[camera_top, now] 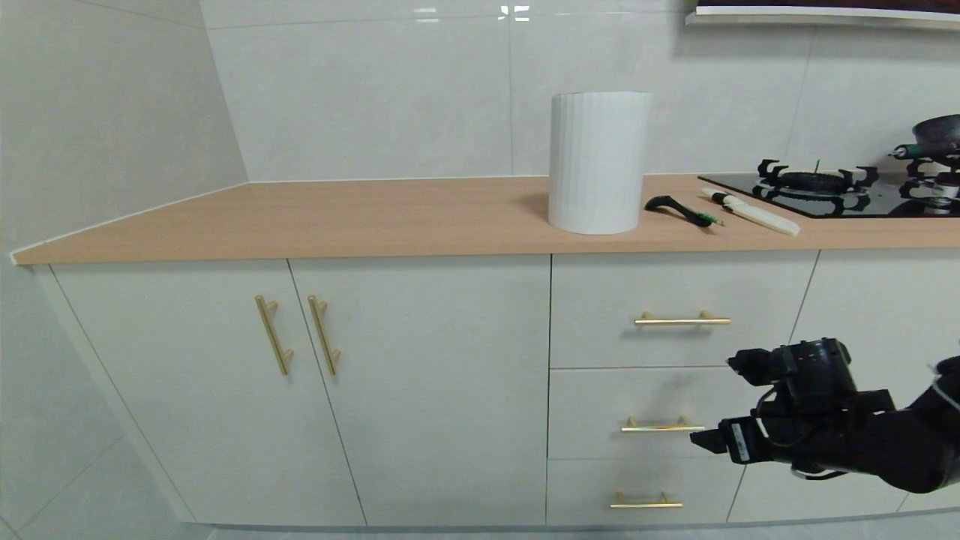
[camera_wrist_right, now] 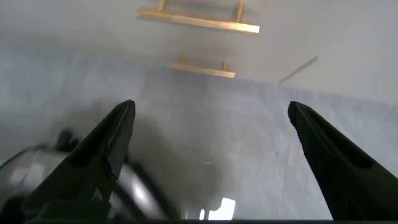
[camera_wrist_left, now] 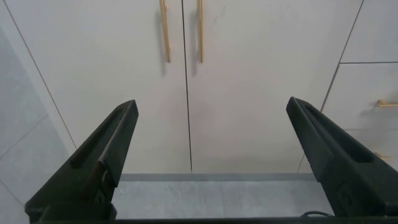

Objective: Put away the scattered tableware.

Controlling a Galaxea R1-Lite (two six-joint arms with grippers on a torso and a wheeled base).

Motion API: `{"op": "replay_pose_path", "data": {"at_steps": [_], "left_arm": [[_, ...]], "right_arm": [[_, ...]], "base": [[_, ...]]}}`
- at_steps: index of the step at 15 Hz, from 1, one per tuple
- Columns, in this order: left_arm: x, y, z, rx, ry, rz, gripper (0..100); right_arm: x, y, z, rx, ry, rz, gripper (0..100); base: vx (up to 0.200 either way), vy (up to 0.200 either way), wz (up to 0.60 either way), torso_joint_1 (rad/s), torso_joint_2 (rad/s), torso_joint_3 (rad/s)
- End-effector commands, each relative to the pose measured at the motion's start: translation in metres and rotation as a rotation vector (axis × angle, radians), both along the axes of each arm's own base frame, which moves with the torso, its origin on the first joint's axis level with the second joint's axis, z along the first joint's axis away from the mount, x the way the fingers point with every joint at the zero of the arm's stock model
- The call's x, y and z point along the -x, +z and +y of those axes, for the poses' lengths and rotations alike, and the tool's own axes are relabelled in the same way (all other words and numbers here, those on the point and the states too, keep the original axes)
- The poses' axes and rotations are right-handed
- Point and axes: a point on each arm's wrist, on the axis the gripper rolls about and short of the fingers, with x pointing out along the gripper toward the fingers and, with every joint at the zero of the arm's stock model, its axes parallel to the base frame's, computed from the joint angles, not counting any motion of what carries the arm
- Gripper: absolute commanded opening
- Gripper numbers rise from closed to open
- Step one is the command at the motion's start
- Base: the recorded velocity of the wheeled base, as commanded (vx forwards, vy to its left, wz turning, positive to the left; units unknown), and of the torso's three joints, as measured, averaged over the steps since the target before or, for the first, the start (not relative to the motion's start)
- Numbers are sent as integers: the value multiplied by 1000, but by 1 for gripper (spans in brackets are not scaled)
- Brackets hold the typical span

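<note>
On the wooden countertop (camera_top: 300, 217) stands a tall white ribbed container (camera_top: 598, 161). To its right lie a black-handled utensil (camera_top: 679, 211) with a green tip and a cream-coloured utensil (camera_top: 751, 212). My right gripper (camera_top: 724, 401) hangs low in front of the drawers, beside the middle drawer handle (camera_top: 660, 427), open and holding nothing. From the right wrist, that gripper (camera_wrist_right: 211, 111) faces two gold drawer handles (camera_wrist_right: 199, 22) and the floor. My left gripper (camera_wrist_left: 211, 109) is open and holds nothing, low in front of the double cabinet doors (camera_wrist_left: 186, 93).
A black gas hob (camera_top: 832, 191) with pan supports and a dark pot (camera_top: 941, 135) fills the counter's right end. Three stacked drawers (camera_top: 679, 315) sit under the container. Cabinet doors with gold handles (camera_top: 300, 337) are to the left. The wall closes in at the left.
</note>
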Motion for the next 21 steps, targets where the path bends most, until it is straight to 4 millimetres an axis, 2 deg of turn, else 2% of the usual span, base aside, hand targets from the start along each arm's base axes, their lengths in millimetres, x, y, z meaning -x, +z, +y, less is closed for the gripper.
{"op": "replay_pose_path", "data": {"at_steps": [1,5,9,14,21], "left_arm": [[0,0,0,0,0,0,100],[0,0,0,0,0,0,100],[0,0,0,0,1,-2,100],[0,0,0,0,0,-2,100],[0,0,0,0,1,0,100]], "right_arm": [[-24,-61,3,49,-33,27,100],[-54,-87,7,63,-54,6,100],[-70,-97,7,65,-80,-54,100],[-83,-105,6,75,-127,-86,100],[-91,-102,8,56,-151,-54,100]], "base": [[0,0,0,0,0,0],[0,0,0,0,0,0],[0,0,0,0,0,0],[0,0,0,0,0,0],[0,0,0,0,0,0]]}}
